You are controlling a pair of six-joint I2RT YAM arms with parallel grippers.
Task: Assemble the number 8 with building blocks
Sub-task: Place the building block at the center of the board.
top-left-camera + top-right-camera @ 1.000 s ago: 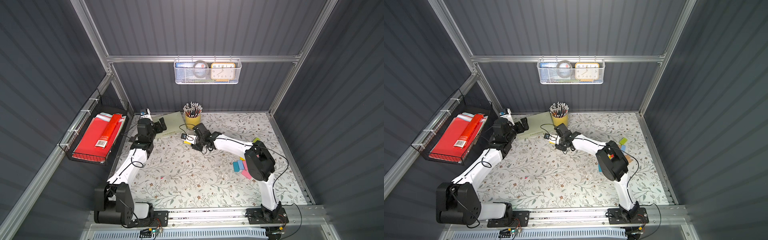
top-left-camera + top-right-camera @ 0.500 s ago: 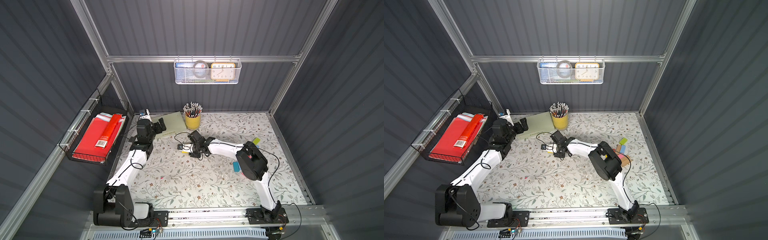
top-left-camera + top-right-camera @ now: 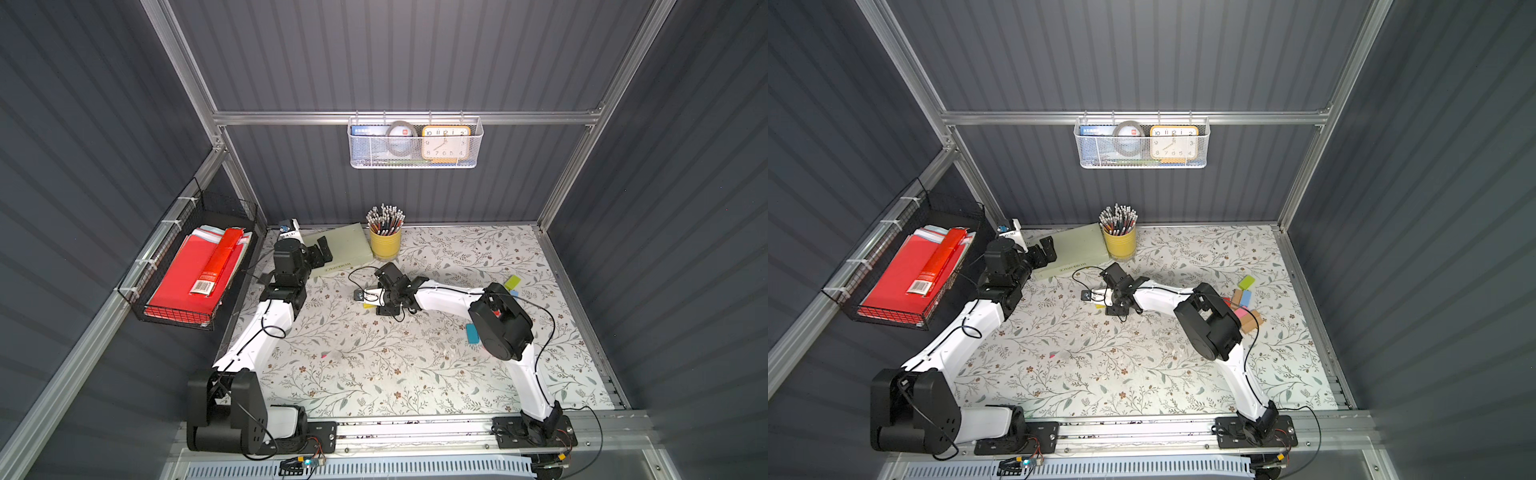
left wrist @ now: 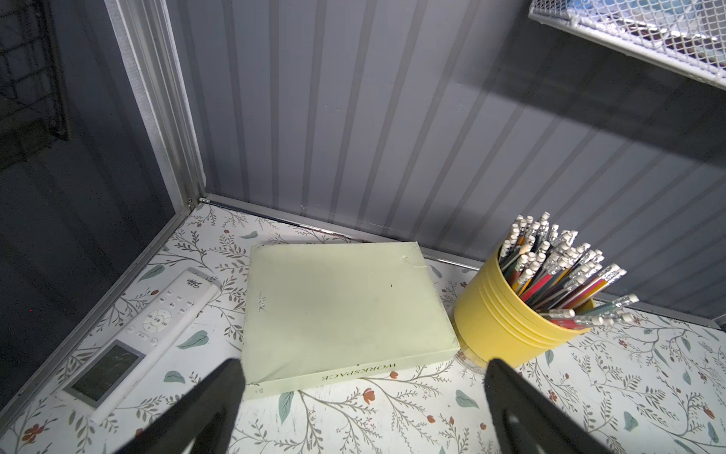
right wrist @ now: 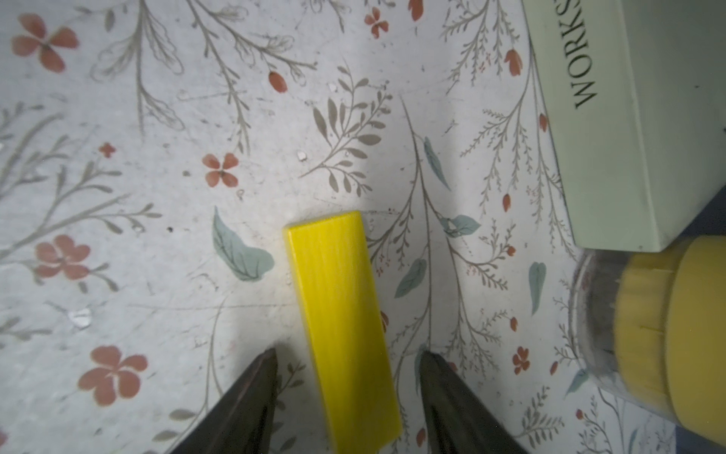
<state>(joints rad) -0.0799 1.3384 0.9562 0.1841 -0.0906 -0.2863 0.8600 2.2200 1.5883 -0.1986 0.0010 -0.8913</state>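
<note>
A yellow building block [image 5: 341, 322] lies flat on the floral table, and only a sliver of this block [image 3: 368, 305] shows under the arm in both top views. My right gripper [image 5: 349, 353] stands open astride it, with a gap at each finger. More building blocks sit in a loose pile at the table's right side, behind the right arm's elbow: lime green [image 3: 1246, 282], tan [image 3: 1236, 297], light blue [image 3: 1246, 298], pink [image 3: 1241, 312]. A teal block [image 3: 471, 333] peeks out there too. My left gripper [image 4: 363, 369] is open and empty at the back left. The number 8 is not in view.
A pale green book [image 3: 338, 251] and a yellow pencil cup [image 3: 384, 243] stand at the back, close to both grippers. A white remote [image 4: 145, 330] lies beside the book. A black wire basket [image 3: 195, 270] of red folders hangs on the left wall.
My right gripper came down and toward the front from beside the pencil cup, carrying the yellow block. It has opened and let the block go. The left arm has not moved.
</note>
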